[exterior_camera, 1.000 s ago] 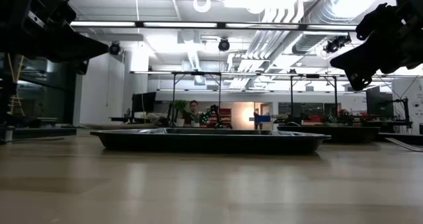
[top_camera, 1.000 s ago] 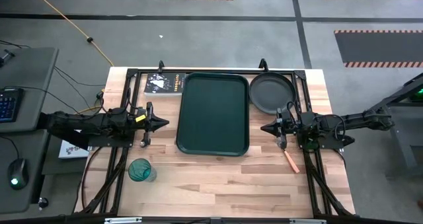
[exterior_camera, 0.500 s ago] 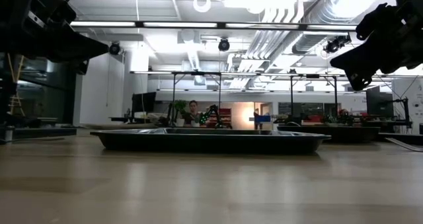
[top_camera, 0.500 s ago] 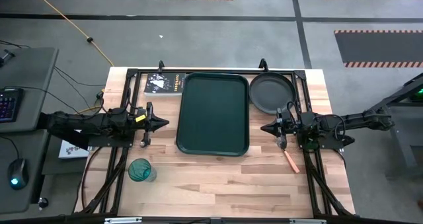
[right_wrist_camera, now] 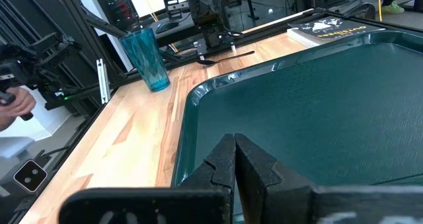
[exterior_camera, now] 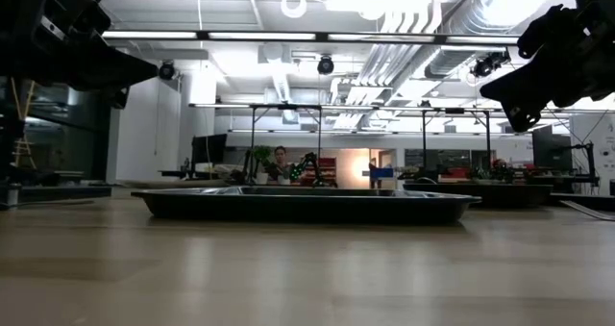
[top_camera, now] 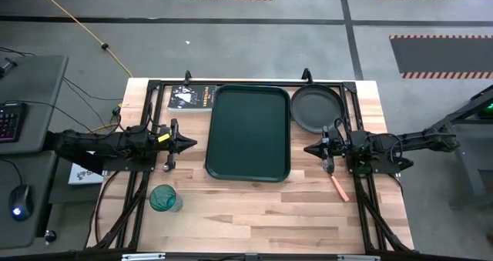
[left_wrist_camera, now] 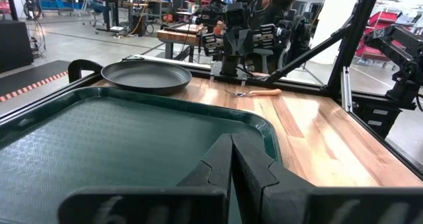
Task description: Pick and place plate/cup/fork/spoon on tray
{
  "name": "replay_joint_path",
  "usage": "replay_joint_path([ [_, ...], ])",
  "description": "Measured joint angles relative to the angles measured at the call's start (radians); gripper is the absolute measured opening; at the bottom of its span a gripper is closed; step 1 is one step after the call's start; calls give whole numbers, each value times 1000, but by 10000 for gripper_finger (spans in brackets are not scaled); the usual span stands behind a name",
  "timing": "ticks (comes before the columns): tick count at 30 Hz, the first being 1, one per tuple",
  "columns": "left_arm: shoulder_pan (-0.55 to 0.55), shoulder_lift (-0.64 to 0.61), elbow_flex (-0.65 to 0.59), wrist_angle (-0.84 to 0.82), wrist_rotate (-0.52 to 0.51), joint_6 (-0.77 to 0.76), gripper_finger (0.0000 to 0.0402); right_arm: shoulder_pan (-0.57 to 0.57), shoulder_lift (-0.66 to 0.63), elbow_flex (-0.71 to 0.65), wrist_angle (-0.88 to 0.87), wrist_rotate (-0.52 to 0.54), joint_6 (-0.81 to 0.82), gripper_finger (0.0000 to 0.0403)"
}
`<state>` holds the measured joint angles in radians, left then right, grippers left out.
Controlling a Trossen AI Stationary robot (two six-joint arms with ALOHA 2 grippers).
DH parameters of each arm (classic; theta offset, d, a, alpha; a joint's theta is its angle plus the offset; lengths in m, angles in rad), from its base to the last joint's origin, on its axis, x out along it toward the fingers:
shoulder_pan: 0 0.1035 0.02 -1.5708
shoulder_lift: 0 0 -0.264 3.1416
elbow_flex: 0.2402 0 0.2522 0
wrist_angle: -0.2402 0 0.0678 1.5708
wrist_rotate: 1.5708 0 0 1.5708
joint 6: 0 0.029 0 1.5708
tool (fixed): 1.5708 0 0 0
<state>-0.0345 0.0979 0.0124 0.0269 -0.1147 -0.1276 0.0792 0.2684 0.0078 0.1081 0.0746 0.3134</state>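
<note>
Presently, left pincer (top_camera: 189, 144) hangs above the desk (top_camera: 254, 215) by the left edge, fingers pressed together, holding nothing, tip aimed at the tray (top_camera: 248, 132). Right pincer (top_camera: 309, 148) mirrors it from the right edge, fingers likewise together and empty, tip just off the tray's right rim.

Tray: dark green, lying flat mid-desk toward the far edge, bare inside. Plate (top_camera: 316, 108): dark grey, flat on the desk at the far right corner, just beside the tray's right rim. Fork (top_camera: 339, 187): orange handle, lying on the desk near the right edge, under the right arm. Spoon (right_wrist_camera: 223, 55): silver, on the desk near the left edge beneath the left arm, seen from the right wrist view. Cup (top_camera: 163, 199): teal, upright near the front left corner, well apart from the tray. Black book (top_camera: 189, 97): at the far left, touching or nearly touching the tray's left rim.
</note>
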Motion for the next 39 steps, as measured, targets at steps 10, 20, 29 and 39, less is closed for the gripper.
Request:
replay_joint_path([
  [10, 2, 193, 103, 185, -131, -14, 41, 0, 0, 0, 0, 0, 0, 0],
  [20, 92, 731, 506, -103, -236, 54, 160, 0, 0, 0, -8, 0, 0, 0],
  [29, 167, 922, 619, -147, -4, 86, 186, 0, 0, 0, -10, 1, -6, 0],
  [39, 165, 865, 502, 155, 33, 84, 184, 0, 0, 0, 292, 118, -131, 0],
])
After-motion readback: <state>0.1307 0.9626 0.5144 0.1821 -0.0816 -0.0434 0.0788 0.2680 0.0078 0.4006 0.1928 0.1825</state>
